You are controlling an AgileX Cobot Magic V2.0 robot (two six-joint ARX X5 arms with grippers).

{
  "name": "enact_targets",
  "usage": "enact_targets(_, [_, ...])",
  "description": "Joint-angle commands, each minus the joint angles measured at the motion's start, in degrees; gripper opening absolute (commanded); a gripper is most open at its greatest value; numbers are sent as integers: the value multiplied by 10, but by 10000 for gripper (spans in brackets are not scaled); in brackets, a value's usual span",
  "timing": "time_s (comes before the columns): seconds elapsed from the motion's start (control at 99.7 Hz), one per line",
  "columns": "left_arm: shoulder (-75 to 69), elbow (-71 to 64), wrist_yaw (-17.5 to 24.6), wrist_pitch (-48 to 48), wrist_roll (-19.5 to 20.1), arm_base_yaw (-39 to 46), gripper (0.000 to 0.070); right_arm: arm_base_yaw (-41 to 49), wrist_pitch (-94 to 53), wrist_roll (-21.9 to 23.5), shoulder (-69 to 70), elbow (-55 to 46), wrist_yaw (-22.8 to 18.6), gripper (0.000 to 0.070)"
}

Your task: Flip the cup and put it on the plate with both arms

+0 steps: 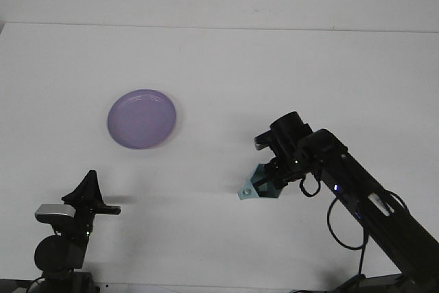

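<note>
Nearest you, at the near left, your left hand [92,193] waits low, holding nothing, its fingers closed. Right of centre, your right hand [269,184] clamps the one teal cup [254,190] low over the tabletop [274,73]. The cup looks light, stiff and slick, so take it by the wall. Farther left lies one purple plate [141,119].

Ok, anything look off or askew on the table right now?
Nothing spilled or damaged. The teal cup sits low in the right claw, nearly upright, well right of the purple plate, which lies flat. The left claw is parked.
</note>
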Motion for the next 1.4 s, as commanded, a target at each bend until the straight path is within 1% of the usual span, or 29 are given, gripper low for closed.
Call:
enact_targets(0.0, [0, -8, -1, 7, -2, 1, 12, 10, -5, -12, 22, 16, 2, 4])
enact_targets(0.1, [0, -8, -1, 7, -2, 1, 12, 22, -15, -16, 42, 17, 9, 4])
enact_targets(0.181, [0, -8, -1, 7, -2, 1, 12, 30, -13, -22, 51, 17, 33, 4])
enact_targets(0.231, [0, -8, -1, 7, -2, 1, 12, 33, -13, -25, 54, 17, 38, 4])
enact_targets(0.481, [0, -8, -1, 6, -2, 1, 12, 36, -8, -30, 70, 17, 36, 5])
enact_targets(0.552, [0, -8, -1, 6, -2, 1, 12, 36, -5, -38, 70, 17, 30, 23])
enact_targets(0.582, [0, -8, -1, 6, -2, 1, 12, 36, -6, -42, 70, 17, 30, 54])
enact_targets(0.622, [0, -8, -1, 6, -2, 1, 12, 36, -7, -44, 70, 17, 31, 132])
enact_targets(0.642, [0, -8, -1, 6, -2, 1, 12, 36, -8, -45, 70, 17, 31, 190])
enact_targets(0.662, [0, -8, -1, 6, -2, 1, 12, 36, -8, -45, 70, 17, 32, 229])
enact_targets(0.702, [0, -8, -1, 6, -2, 1, 12, 36, -8, -45, 70, 17, 32, 327])
enact_targets(0.732, [0, -8, -1, 6, -2, 1, 12, 36, -7, -46, 70, 17, 32, 361])
enact_targets(0.822, [0, -8, -1, 6, -2, 1, 12, 35, -13, -57, 66, 23, 32, 369])
enact_targets(0.943, [0, -7, -1, 7, -4, 1, 12, 27, -16, -60, 38, 41, 33, 369])
enact_targets(1.003, [0, -7, 1, 10, -23, 1, 12, 20, -13, -60, 12, 52, 33, 369])
enact_targets(1.123, [0, -7, 5, 25, -94, 1, 12, -6, 17, -57, -56, 57, 31, 369])
enact_targets(1.234, [0, 3, 22, 32, -137, 1, 12, -38, 62, -57, -135, 49, 30, 369])
enact_targets(1.334, [2, 26, 54, 21, -171, 0, 12, -64, 136, -51, -216, 6, 31, 369])
enact_targets(1.394, [12, 48, 68, 5, -175, 0, 12, -78, 185, -45, -267, -38, 33, 368])
